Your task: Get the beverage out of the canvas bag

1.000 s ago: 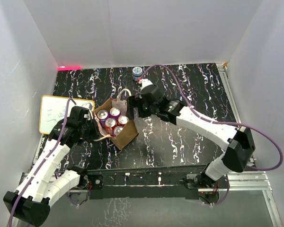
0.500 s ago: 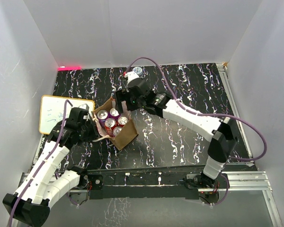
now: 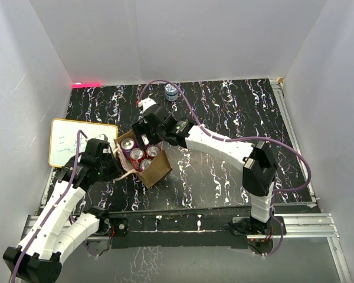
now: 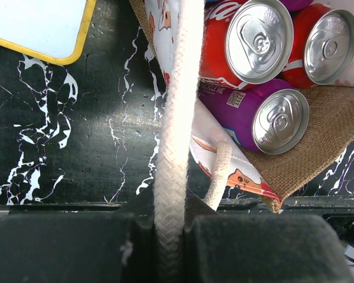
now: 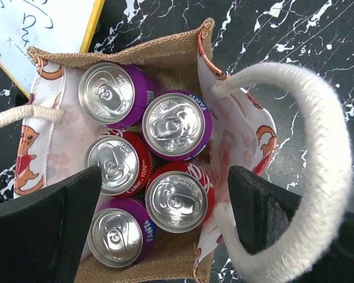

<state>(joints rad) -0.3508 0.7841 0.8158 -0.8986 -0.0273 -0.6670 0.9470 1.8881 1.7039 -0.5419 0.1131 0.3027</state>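
The tan canvas bag (image 3: 156,170) stands open left of the table's middle, with several red and purple soda cans (image 3: 135,154) upright inside. My left gripper (image 3: 114,154) is shut on the bag's near cream rope handle (image 4: 176,124) at the bag's left side. My right gripper (image 3: 144,131) is open and hovers over the bag's far end. In the right wrist view its fingers (image 5: 44,221) stand wide on either side of a red can (image 5: 178,197) inside the bag (image 5: 165,56). The other rope handle (image 5: 318,171) loops past the right finger.
A white writing board (image 3: 68,140) with a yellow edge lies left of the bag. A blue can (image 3: 171,91) stands at the back of the black marbled table (image 3: 224,177). White walls enclose the table on three sides.
My right arm has swung left from beside the bag to above its open top. My left gripper has stayed at the bag's left side, holding the handle.
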